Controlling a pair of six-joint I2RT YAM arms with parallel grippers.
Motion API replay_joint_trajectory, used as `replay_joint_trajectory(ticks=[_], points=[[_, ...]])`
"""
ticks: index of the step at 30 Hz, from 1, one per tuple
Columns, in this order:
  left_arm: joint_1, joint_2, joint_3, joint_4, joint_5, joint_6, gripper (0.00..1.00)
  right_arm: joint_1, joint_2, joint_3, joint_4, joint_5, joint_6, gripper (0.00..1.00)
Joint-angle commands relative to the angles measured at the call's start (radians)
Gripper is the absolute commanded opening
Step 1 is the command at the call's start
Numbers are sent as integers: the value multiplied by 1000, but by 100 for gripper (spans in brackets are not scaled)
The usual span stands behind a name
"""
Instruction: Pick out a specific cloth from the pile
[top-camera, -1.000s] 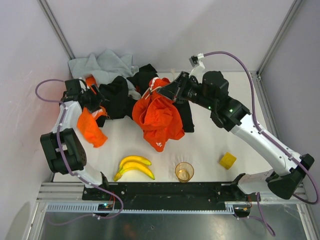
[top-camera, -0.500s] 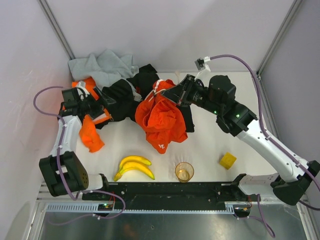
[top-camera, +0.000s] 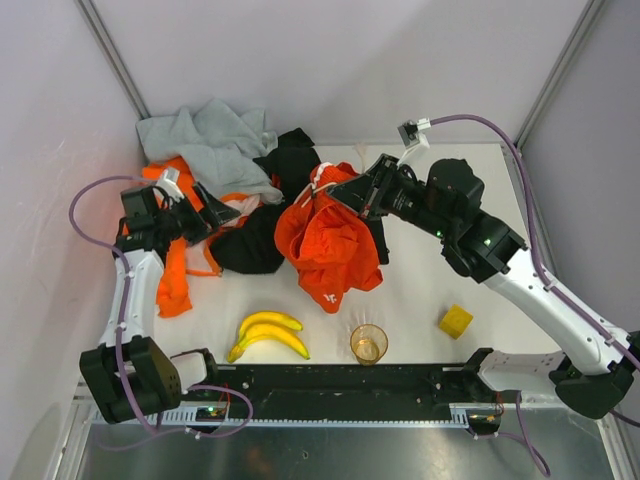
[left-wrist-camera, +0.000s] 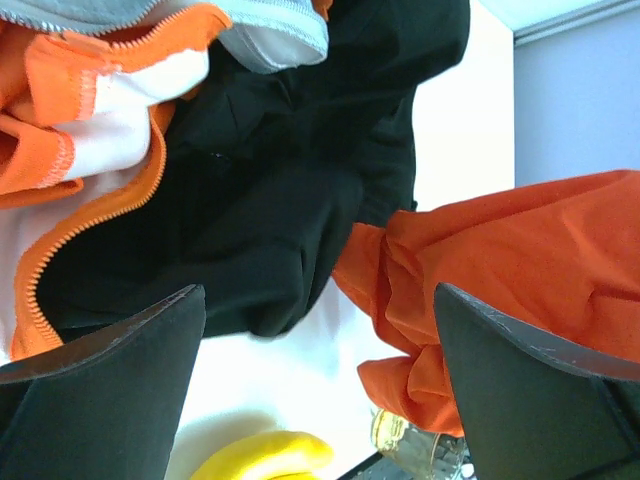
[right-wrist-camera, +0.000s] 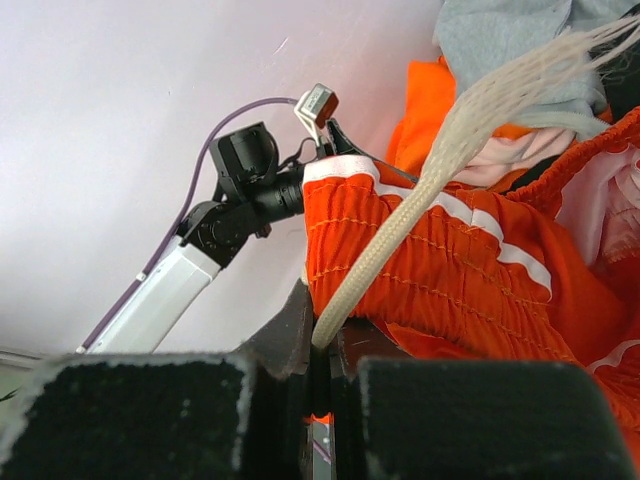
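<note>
Extraction step: my right pincer (top-camera: 352, 193) clamps the red-orange shorts (top-camera: 325, 245) at the waistband, left pincer (top-camera: 215, 207) gapes empty; next, lift them clear of the pile (top-camera: 210, 145).

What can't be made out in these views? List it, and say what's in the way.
- Top external: the right gripper has its fingertips buried in the bunched waistband of the cloth; only the right wrist view shows the grip.
- Top external: the white logo on the cloth is too small to read.
- Left wrist: the cup and the banana are cut off by the bottom edge.
- All views: whatever lies under the grey garment is covered.
</note>
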Motion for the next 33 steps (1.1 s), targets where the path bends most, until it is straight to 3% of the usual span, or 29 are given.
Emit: replay_joint_trajectory(ticks=[1,9,18,23,27,33], points=[[-32,-36,0,-73,19,87,100,18,-43,6,44,35,-16,0],[-183,-26,37,-192,-203,183,100,32,-59,-5,19,65,-21,0],[-438,-37,47,-277,-656,246,100,36,-83,-20,-11,97,-26,0],[-521,-71,21,-274,-877,235,100,35,-90,-23,-33,113,-34,0],[-539,-89,-5,-255,-963,220,100,31,-96,-24,-50,130,-46,0],[-541,-91,-13,-218,-978,230,100,-13,-107,-24,-83,139,-74,0]])
